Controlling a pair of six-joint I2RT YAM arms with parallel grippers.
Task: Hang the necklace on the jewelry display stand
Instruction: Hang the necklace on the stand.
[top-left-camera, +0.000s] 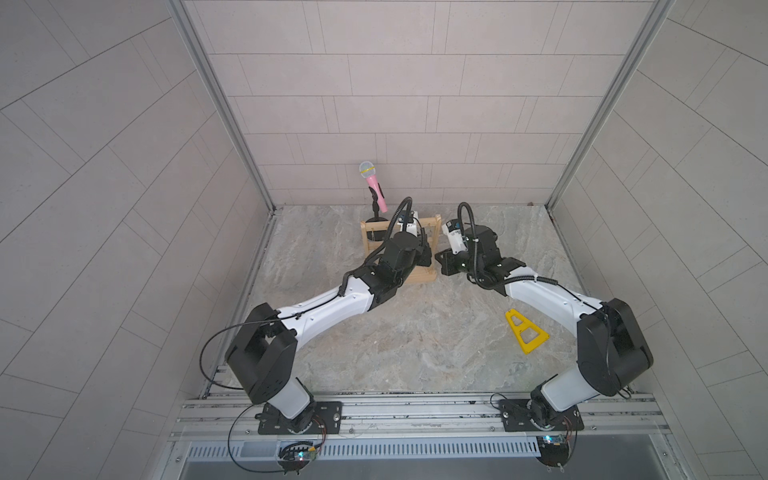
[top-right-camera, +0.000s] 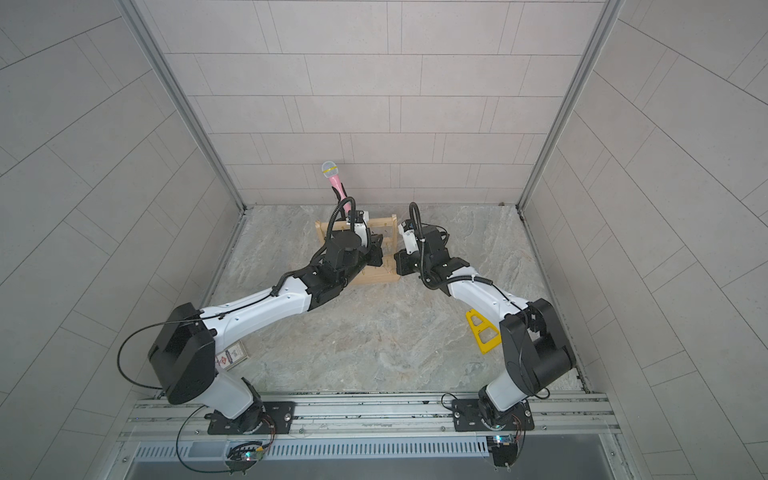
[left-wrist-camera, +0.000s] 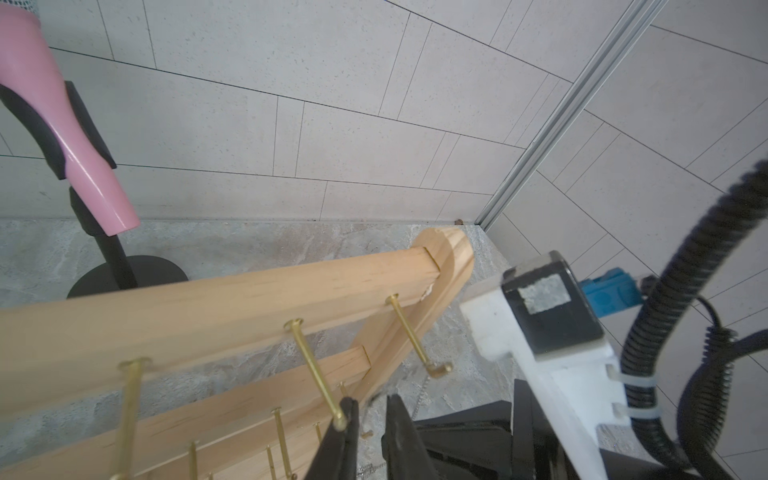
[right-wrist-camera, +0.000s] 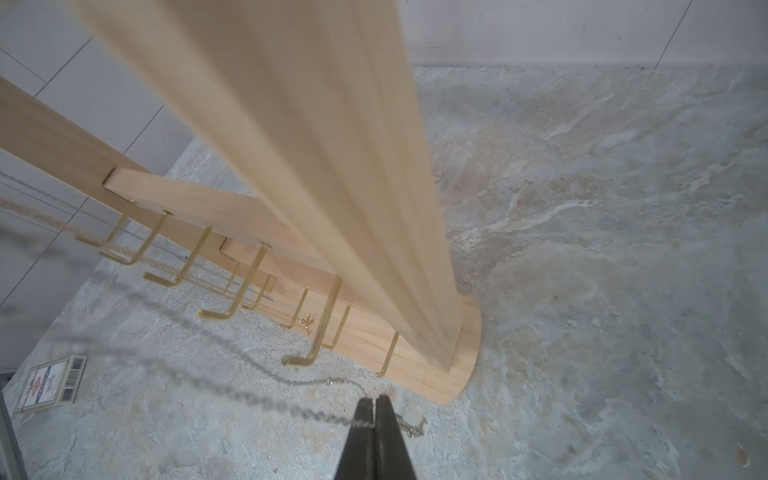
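Standing at 12 o'clock on the desk (top-left-camera: 395, 340) in a top view: the stand (top-left-camera: 420, 276), upright, bars lying along the 9-to-3 line, with a mic (top-left-camera: 375, 189) at its 11 o'clock. Clamped on the necklace (right-wrist-camera: 299, 380) with the right fingers (right-wrist-camera: 376, 411), tips tight together, low over the desk just off the base's rounded end at 3 o'clock of the stand. Running from that pinch in what look like two silver strands toward 9 o'clock and upward, blurring near the lens, with a short tail loose on the stone beside the tips. Parted, with nothing clearly between them, the left fingers (left-wrist-camera: 353, 419), high by the top bar's 3 o'clock end. Just beside them, the end hook (left-wrist-camera: 412, 333), with a thin chain dropping from its bend: probably the same necklace draped there, though too fine to confirm. Strung across other hooks, a gold chain (right-wrist-camera: 306, 323). Judged from this: weight shared between hook and right pinch, long axis sloping from the hook down toward 3 o'clock. Nearer the hook, the left arm; gripping the necklace, only the right. Likely next: easing the right end up toward 9 o'clock, then letting go, minding a slide off the hook's short lip.
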